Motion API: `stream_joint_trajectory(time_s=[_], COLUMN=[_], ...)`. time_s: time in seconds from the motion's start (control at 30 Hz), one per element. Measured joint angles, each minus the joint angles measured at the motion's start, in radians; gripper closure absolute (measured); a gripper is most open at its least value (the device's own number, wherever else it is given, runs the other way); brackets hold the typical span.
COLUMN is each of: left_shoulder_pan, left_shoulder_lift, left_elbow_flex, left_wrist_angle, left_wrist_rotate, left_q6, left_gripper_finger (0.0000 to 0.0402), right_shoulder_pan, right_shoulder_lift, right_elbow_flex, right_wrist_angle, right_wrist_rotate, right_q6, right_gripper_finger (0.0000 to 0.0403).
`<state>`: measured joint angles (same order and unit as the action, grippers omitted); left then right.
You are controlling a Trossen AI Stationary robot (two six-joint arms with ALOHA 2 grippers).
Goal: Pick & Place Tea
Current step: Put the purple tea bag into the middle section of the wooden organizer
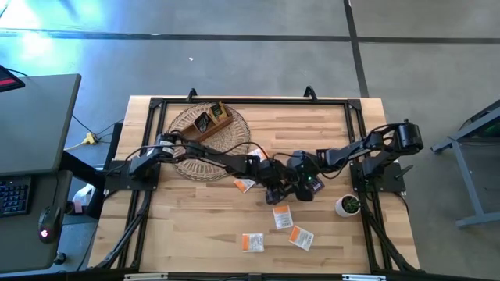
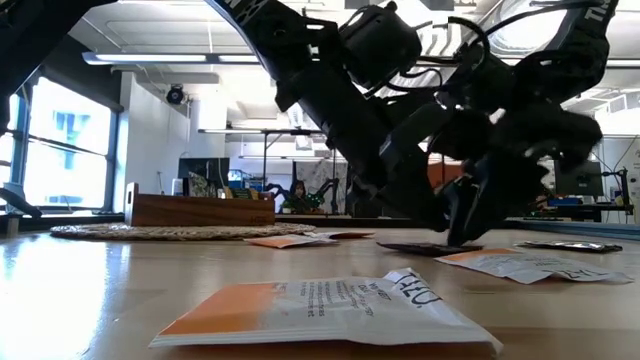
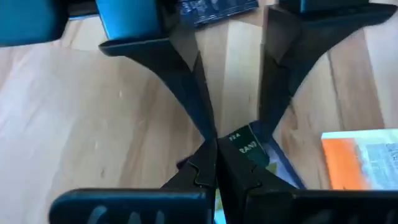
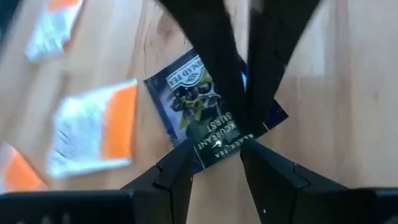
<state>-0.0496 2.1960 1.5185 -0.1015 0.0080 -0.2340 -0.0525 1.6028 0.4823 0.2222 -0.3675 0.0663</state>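
Observation:
A dark purple-black tea sachet with green print [image 4: 196, 93] lies on the table's middle, also in the left wrist view [image 3: 245, 146] and the low view [image 2: 425, 247]. My left gripper [image 3: 215, 163] points down on it, shut. My right gripper [image 4: 217, 158] comes from the table's right side [image 1: 305, 186] and is open. Its fingertips stand on either side of one edge of the same sachet; I cannot tell whether they touch it. Several white-and-orange sachets [image 1: 281, 217] lie flat nearby. My left gripper is shut above the dark sachet at its printed face near one edge [image 3: 239, 144], with no paper between the two fingertips. The fingers [image 4: 239, 93] come from above, slanting from the table's left. The sachet lies flat on the table.
A brown wooden box [image 1: 211, 119] sits on a round woven mat [image 1: 187, 160] at the far left. A small white pot with a plant [image 1: 348, 205] stands near the right arm's base. White-and-orange sachets lie toward the near edge [image 1: 252, 243], [image 1: 301, 238] and by the mat [image 1: 245, 184].

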Motion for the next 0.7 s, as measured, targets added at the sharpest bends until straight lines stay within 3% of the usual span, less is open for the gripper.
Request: stream_joint_trajectory(time_s=[0.23, 0.53, 0.7], left_shoulder_pan=[0.032, 0.053, 0.050], left_shoulder_lift=[-0.003, -0.002, -0.002], left_elbow_flex=[0.001, 0.001, 0.002], left_wrist_angle=[-0.040, -0.048, -0.054], left_wrist_rotate=[0.031, 0.152, 0.197], left_q6=[0.091, 0.184, 0.188], left_gripper_finger=[0.0344, 0.0219, 0.0170], right_shoulder_pan=[-0.008, -0.010, -0.009], right_shoulder_lift=[0.000, -0.058, -0.136], right_elbow_flex=[-0.001, 0.000, 0.000], right_wrist_angle=[0.020, -0.008, -0.053], right_wrist_rotate=[0.074, 0.131, 0.168], right_q6=[-0.293, -0.340, -0.341], right_gripper_finger=[0.0265, 0.0265, 0.0265])
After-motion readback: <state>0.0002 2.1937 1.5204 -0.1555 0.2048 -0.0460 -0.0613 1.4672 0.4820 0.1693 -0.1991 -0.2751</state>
